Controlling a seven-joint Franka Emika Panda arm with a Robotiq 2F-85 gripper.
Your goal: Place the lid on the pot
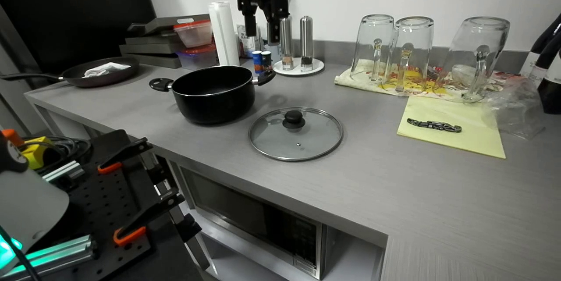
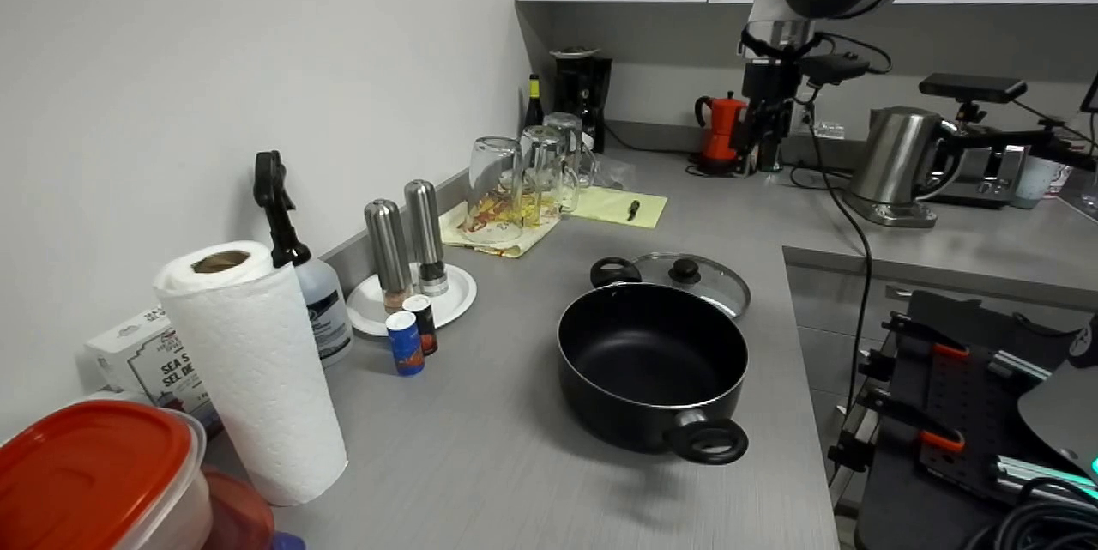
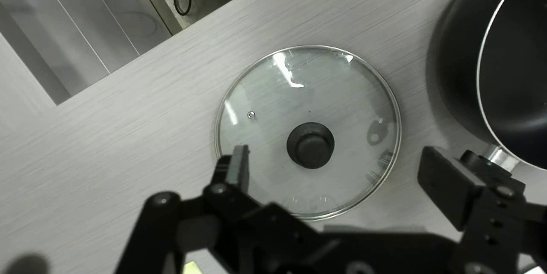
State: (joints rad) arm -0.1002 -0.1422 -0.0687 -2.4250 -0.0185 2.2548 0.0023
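The lid [image 1: 280, 143] is round clear glass with a metal rim and a black centre knob. It lies flat on the counter, knob up, beside the pot. It also shows in an exterior view [image 2: 719, 286], partly behind the pot, and in the wrist view [image 3: 342, 94]. The black pot [image 1: 214, 108] stands upright and uncovered, with its inside visible in an exterior view [image 2: 600, 413]. The wrist view shows part of it [image 3: 459, 64] at right. My gripper [image 1: 262, 35] is open and empty, high above the counter. In the wrist view its fingers [image 3: 336, 154] are spread, with the knob between them in the picture.
Glass mugs [image 1: 407, 53] stand upside down on a cloth. Two metal mills [image 1: 306, 40] stand on a white plate [image 1: 317, 67]. A paper towel roll [image 1: 224, 35] and a frying pan [image 1: 96, 80] stand beyond the pot. A yellow cloth [image 1: 473, 143] lies beyond the lid.
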